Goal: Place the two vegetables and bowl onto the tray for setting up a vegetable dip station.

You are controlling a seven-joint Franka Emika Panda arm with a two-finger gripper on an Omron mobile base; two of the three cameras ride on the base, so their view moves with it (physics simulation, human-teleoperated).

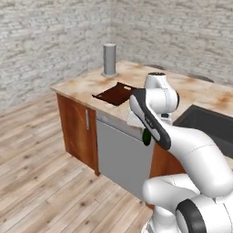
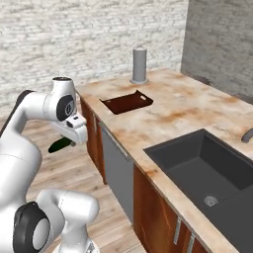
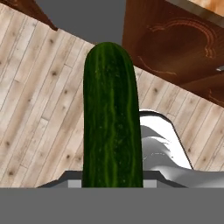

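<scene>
A dark green vegetable (image 3: 111, 118), long and cucumber-like, stands up between my jaws in the hand view, over the plank floor. My gripper (image 2: 70, 140) is shut on it, and its green end (image 2: 59, 145) sticks out to the left. It hangs in front of the cabinets, below the counter top. A green bit of the vegetable (image 1: 146, 138) peeks out behind my forearm. The tray (image 2: 126, 103), a dark reddish-brown board (image 1: 116, 94), lies bare near the counter's front edge. The bowl and the other vegetable are out of view.
A tall grey cylinder (image 2: 140, 64) stands behind the tray (image 1: 109, 59). A dark sink (image 2: 207, 173) is sunk into the counter at the right, with a tap (image 2: 247, 134) beside it. Brown cabinet doors (image 3: 175, 48) and a grey appliance front (image 1: 120, 152) face the gripper.
</scene>
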